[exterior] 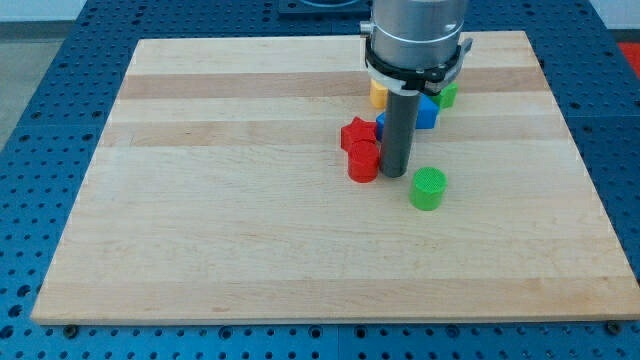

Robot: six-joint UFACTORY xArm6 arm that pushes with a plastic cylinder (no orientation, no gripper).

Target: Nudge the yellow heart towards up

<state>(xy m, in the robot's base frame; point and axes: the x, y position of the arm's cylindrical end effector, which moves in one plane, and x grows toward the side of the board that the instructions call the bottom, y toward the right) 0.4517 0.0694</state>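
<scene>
My tip [393,174] rests on the wooden board [250,200], just to the view's right of the red cylinder [363,161], touching or nearly so. The arm has no jaws and holds nothing. A red star [355,132] sits just above the cylinder. The yellow block [379,94], its heart shape mostly hidden by the arm, lies toward the view's top, beside a blue block [426,110] and a partly hidden green block [448,95]. A green cylinder [428,188] stands alone, lower right of the tip.
</scene>
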